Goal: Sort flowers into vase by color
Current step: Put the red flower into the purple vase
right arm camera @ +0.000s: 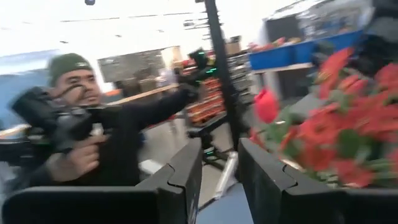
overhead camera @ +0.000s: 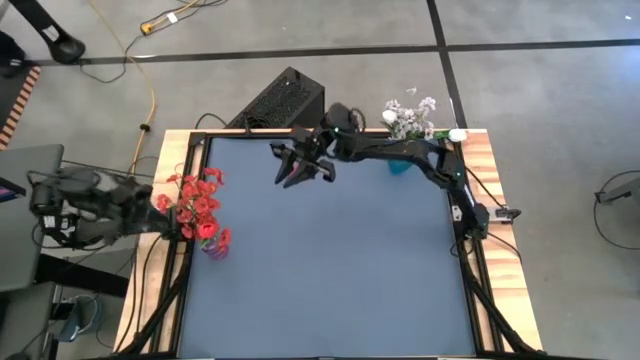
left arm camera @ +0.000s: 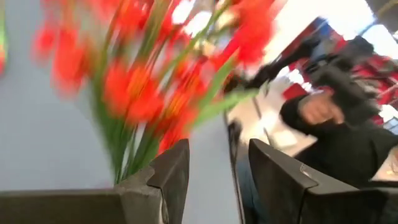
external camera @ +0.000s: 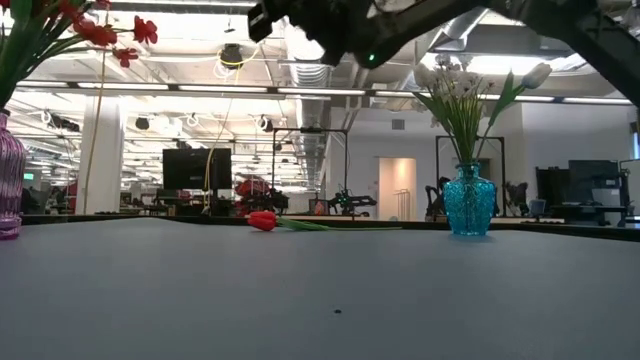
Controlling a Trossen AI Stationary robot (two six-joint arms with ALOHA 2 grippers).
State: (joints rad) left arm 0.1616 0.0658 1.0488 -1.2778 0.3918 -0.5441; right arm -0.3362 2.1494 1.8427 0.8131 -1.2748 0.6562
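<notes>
Red flowers (overhead camera: 198, 200) stand with their stems in a purple vase (external camera: 8, 175) at the table's left edge. White flowers (overhead camera: 410, 118) stand in a teal vase (external camera: 468, 200) at the far right. A single red tulip (external camera: 262, 220) lies on its side on the mat near the far edge, stem pointing right. My left gripper (left arm camera: 217, 180) is open just left of the red bunch (left arm camera: 143, 81), nothing between its fingers. My right gripper (overhead camera: 295, 168) hovers high over the far middle of the table, open and empty (right arm camera: 221, 174), facing the red flowers (right arm camera: 348, 137).
A blue-grey mat (overhead camera: 330, 270) covers the table inside a wooden rim (overhead camera: 490, 200). A black box (overhead camera: 282, 100) sits just beyond the far edge. A person (right arm camera: 93, 124) shows beyond the table's near side. Open mat lies across the middle and near side.
</notes>
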